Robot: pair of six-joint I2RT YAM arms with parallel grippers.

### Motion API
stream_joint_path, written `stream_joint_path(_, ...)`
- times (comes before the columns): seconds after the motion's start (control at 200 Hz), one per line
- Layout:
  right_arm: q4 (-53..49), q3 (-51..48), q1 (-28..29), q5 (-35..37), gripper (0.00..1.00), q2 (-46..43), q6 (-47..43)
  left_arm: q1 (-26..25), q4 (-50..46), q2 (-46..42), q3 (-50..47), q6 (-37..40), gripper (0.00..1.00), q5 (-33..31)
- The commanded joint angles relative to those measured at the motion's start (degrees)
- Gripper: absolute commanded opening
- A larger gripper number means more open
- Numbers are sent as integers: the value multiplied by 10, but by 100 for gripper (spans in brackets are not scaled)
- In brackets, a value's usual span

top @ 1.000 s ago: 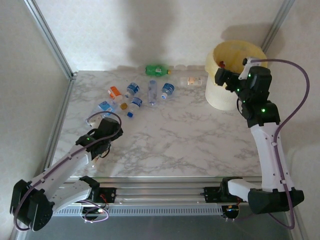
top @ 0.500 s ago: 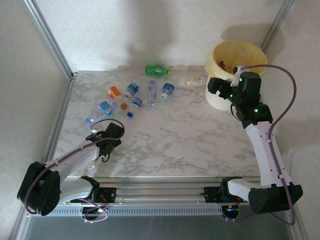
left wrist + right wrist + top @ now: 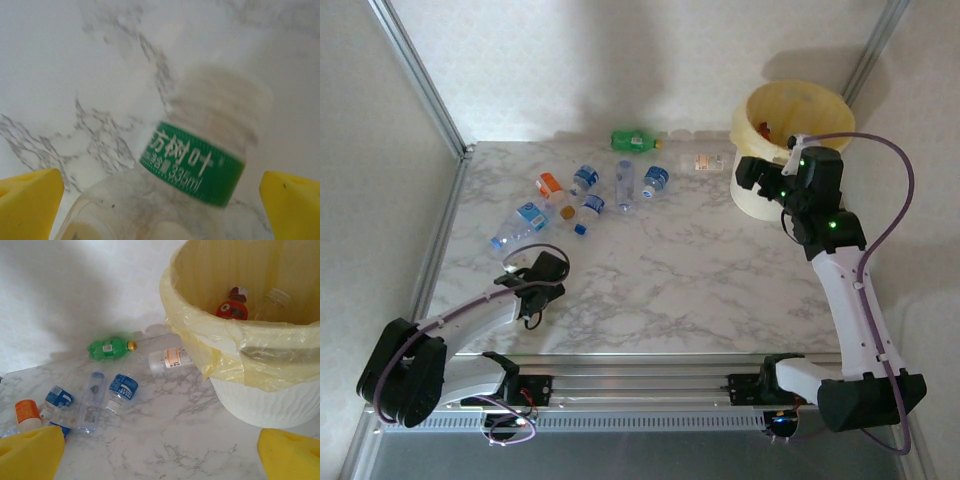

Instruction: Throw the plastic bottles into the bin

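**Left claw wide around 1 bottle, right claw wide beside the bin**

The left gripper [image 3: 160,210] has its 2 yellow fingertips spread to the frame edges. A clear bottle with a green band [image 3: 195,165] lies on the marble between them, touching neither. From above, the left gripper [image 3: 542,275] points down at the near-left table [image 3: 700,270], its arm lying low and stretched forward from its base.

The right gripper [image 3: 160,460] is also spread wide, with nothing between its tips. In the top view the right gripper [image 3: 748,172] sits just beside the bin [image 3: 750,195], on an arm rising tall from its base.

The right wrist camera looks inside the bin [image 3: 260,400], where a red-labelled bottle [image 3: 231,310] and a clear one lie. The green bottle [image 3: 635,141] rests at the far edge. The loose bottles [image 3: 585,190] are clustered far left.
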Motion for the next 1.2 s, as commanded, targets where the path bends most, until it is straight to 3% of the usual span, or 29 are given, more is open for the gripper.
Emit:
stream_joint_path(0.0,19,-10,6,-11,99,-8,9,3,50,-15,-15,-17,100,59)
stream_joint_path(0.195,17,-17,8,-8,99,-11,7,2,102,-14,-9,-22,97,110)
stream_joint_path(0.405,16,-22,8,-8,99,-15,5,2,91,-24,-24,-18,90,113)
stream_joint_path(0.846,12,-35,12,-17,99,-11,12,1,97,-90,-36,8,55,156)
stream_joint_path(1.016,1,-43,18,-55,99,-17,14,-22,160,-143,-20,67,49,187)
stream_joint_path(1.196,-9,-83,34,-164,99,-37,29,-102,274,-175,23,183,47,212)
